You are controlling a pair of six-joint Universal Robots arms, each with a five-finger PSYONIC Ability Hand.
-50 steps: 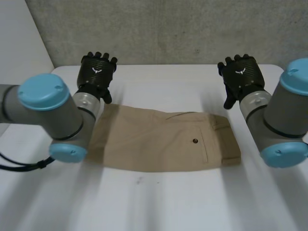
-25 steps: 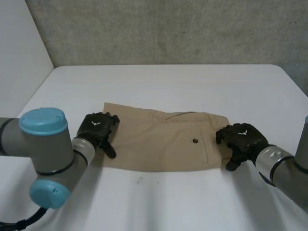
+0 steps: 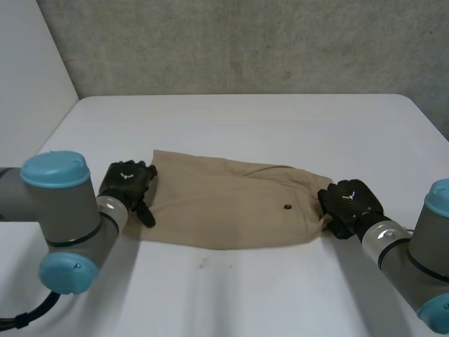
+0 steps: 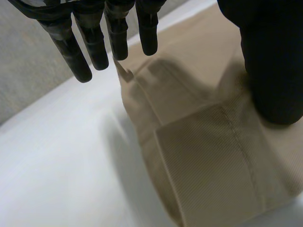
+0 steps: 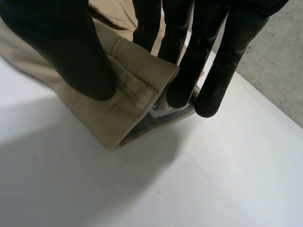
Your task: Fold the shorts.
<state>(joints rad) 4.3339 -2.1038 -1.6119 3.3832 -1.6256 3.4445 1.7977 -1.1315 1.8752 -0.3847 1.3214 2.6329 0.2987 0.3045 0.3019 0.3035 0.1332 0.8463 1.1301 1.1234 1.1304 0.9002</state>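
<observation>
White table (image 3: 245, 119), grey concrete wall (image 3: 245, 42) along its 12 o'clock side. Tan shorts (image 3: 224, 203) lie at table centre, long axis running 9 to 3 o'clock, flat apart from a bunched ridge at the 3 o'clock end. They read as already doubled leg over leg, one back pocket up; judged from that, the lengthwise fold is done and the end-to-end fold is left, with no part of the cloth carried across yet. Left arm (image 3: 59, 210) comes in from 8 o'clock, right arm (image 3: 421, 260) from 4 o'clock. Left hand (image 3: 125, 184) sits at the shorts' 9 o'clock end, on the leg hems; in the left wrist view its fingers (image 4: 97, 42) hang straight and spread above the hem's far edge, thumb (image 4: 270, 61) resting on the cloth, nothing gripped. Right hand (image 3: 349, 203) is at the 3 o'clock end; in the right wrist view its thumb (image 5: 71, 52) presses on top of the waistband (image 5: 137, 80) while the fingers (image 5: 189, 61) close against its edge from the other side, so the band is pinched and slightly raised off the table. Pocket button (image 3: 287, 207) shows near the right hand. A few small dark specks (image 3: 203, 265) mark the table at 6 o'clock of the shorts. Nothing stands in the fold's path; likely hindrance is the unheld hem end.
</observation>
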